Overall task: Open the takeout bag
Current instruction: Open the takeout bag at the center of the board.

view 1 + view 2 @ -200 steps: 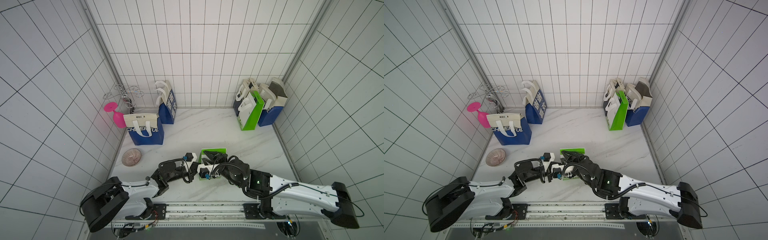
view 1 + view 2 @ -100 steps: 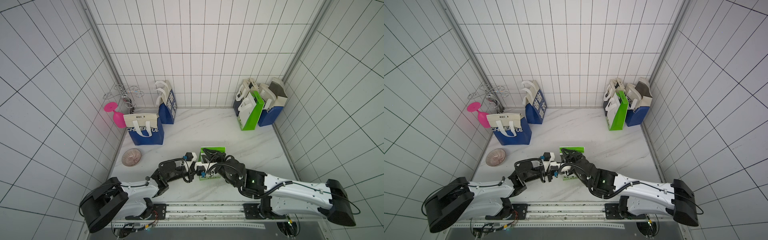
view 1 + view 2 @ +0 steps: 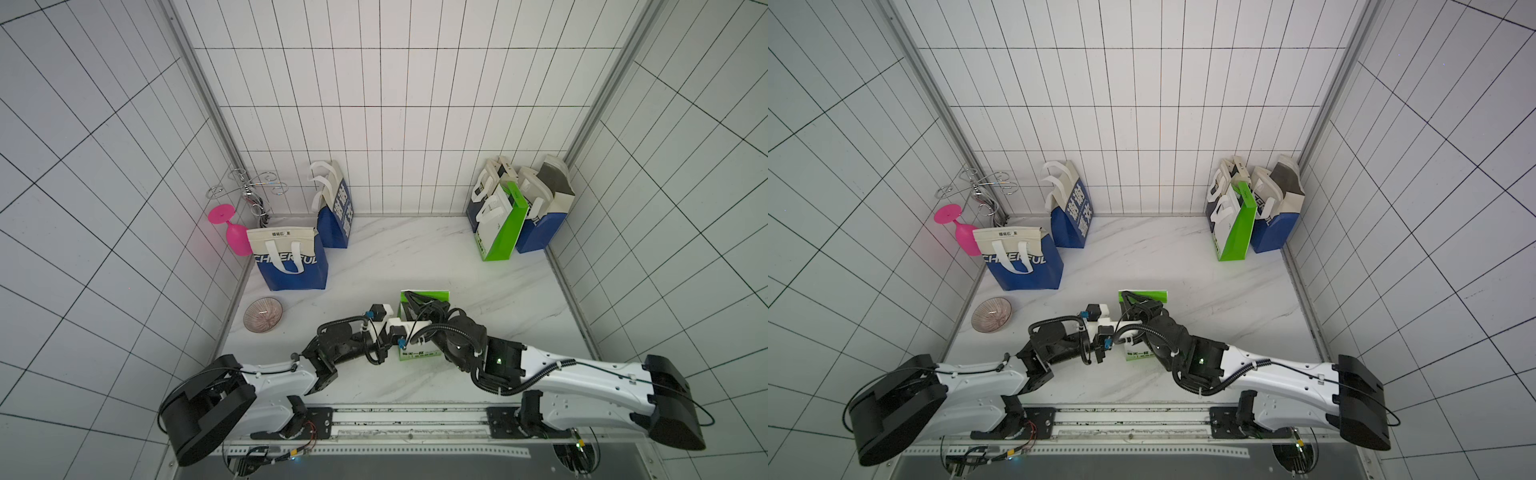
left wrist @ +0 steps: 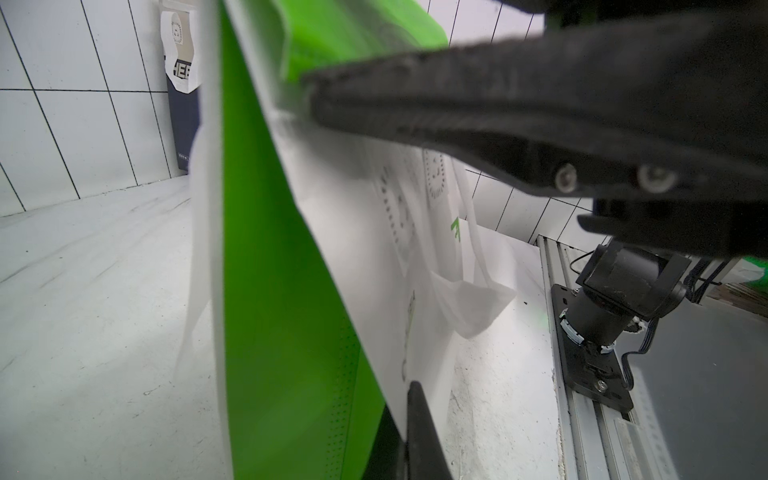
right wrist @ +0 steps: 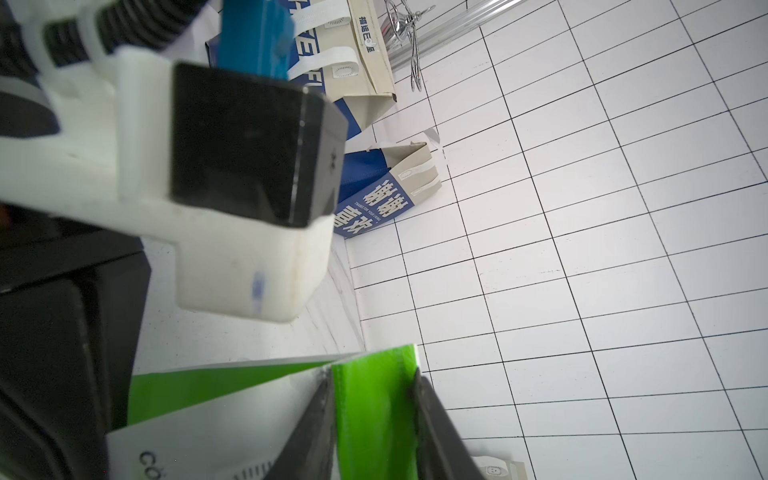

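My left tool (image 4: 409,436) is pressed together on what looks like the near rim of the green-and-white takeout bag of thin, soft sheet (image 4: 282,291); my right tool (image 5: 372,415) straddles a green fold at the mouth, and whether it grips I cannot tell; the bag stands between my two tools, at the front middle of the white marble counter (image 3: 415,257). I judge it light and floppy, likely to slide or tip if I tug one side only; best taken by opposite rims and drawn apart gently. The left wrist view alone shows the slack white handle loop (image 4: 469,299) hanging on the white face; the top views hide that under my arms, yet only they place the blue-and-cream bags (image 3: 291,266) well apart, towards the far wall.
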Action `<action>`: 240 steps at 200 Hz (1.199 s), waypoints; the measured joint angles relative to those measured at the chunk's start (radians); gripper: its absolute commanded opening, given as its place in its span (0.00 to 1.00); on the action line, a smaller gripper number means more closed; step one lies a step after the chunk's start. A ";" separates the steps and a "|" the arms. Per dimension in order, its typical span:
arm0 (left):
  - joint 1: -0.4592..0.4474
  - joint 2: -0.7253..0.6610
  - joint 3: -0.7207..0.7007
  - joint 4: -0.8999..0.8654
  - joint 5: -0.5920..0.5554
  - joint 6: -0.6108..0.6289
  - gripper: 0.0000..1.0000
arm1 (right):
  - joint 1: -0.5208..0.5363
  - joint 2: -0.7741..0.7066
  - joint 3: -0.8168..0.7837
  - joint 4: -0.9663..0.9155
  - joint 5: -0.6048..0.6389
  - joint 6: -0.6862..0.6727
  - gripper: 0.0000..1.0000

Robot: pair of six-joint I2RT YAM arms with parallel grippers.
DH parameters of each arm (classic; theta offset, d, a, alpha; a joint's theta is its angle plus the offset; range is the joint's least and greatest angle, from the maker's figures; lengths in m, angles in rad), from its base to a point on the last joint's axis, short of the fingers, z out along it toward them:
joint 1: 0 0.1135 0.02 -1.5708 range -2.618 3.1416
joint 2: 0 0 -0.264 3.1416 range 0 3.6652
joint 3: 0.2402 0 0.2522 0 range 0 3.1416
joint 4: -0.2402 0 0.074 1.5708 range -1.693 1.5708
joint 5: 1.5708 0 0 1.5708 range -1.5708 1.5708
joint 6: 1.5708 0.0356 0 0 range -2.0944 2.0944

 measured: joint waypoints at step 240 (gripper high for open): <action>0.000 -0.026 0.018 -0.018 -0.025 0.001 0.00 | -0.129 -0.013 0.267 -0.482 -0.149 0.279 0.00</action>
